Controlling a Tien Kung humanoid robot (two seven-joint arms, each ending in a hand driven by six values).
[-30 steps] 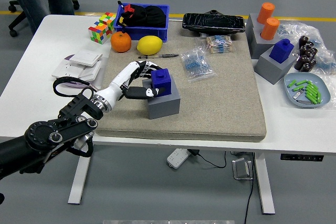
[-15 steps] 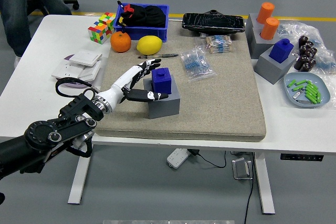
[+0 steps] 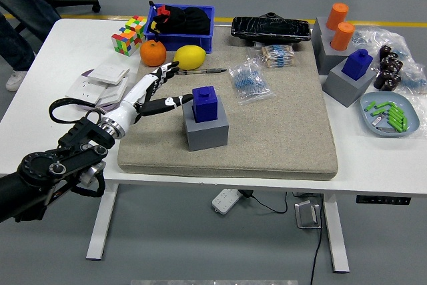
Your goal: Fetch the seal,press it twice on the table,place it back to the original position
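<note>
Blue seal back on its grey block; left hand clear of it.
Your left hand (image 3: 152,93) hangs over the mat (image 3: 280,131) left of the block (image 3: 207,131), fingers spread and holding nothing, thumb tip just short of the seal (image 3: 205,103). The seal stands upright on the block, so by your reckoning fetching, both presses and the return look done; only withdrawing the arm is left. A second ago the fingers wrapped the seal; half a second ago they had opened beside it; now the hand is farther left. Right hand not in view.
</note>
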